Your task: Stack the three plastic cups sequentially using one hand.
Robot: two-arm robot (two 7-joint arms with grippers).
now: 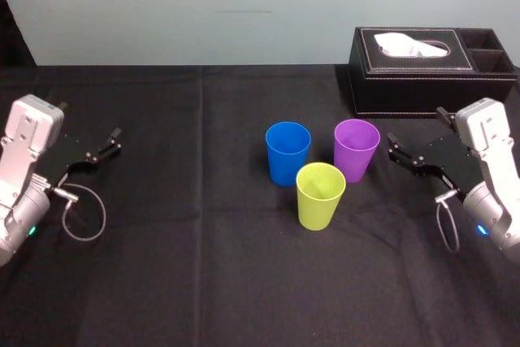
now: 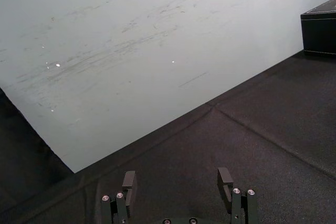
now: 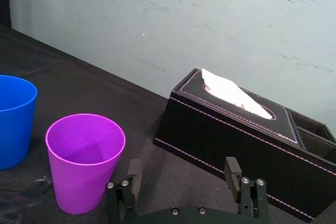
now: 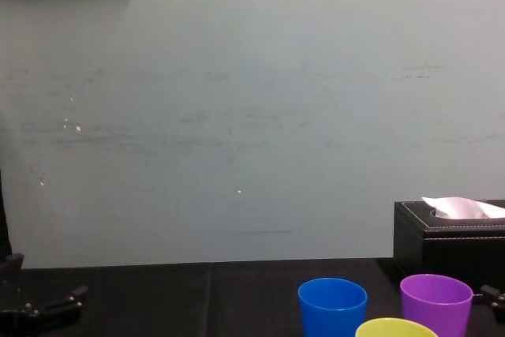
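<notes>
Three cups stand upright and open-mouthed, close together in a triangle at the middle of a table (image 1: pixel 203 282) covered in black cloth. The blue cup (image 1: pixel 288 152) is back left and the purple cup (image 1: pixel 356 148) back right. The yellow-green cup (image 1: pixel 320 194) sits in front, between them. None is nested in another, and whether any of them touch cannot be told.

Behind and to the right of the purple cup is a black tissue box (image 1: pixel 431 71) with pale stitching along its edges. A white tissue (image 1: pixel 410 45) pokes from its top, and two open compartments sit at its right end. A pale wall (image 1: pixel 203 6) runs along the table's far edge.

The right gripper (image 3: pixel 182 169) hovers just right of the purple cup and in front of the box, its fingers spread apart and holding nothing. The left gripper (image 2: pixel 177 183) sits far off at the table's left side, well away from the cups. Its fingers are also apart and empty, and a thin cable loop (image 1: pixel 85 217) hangs from its wrist.
</notes>
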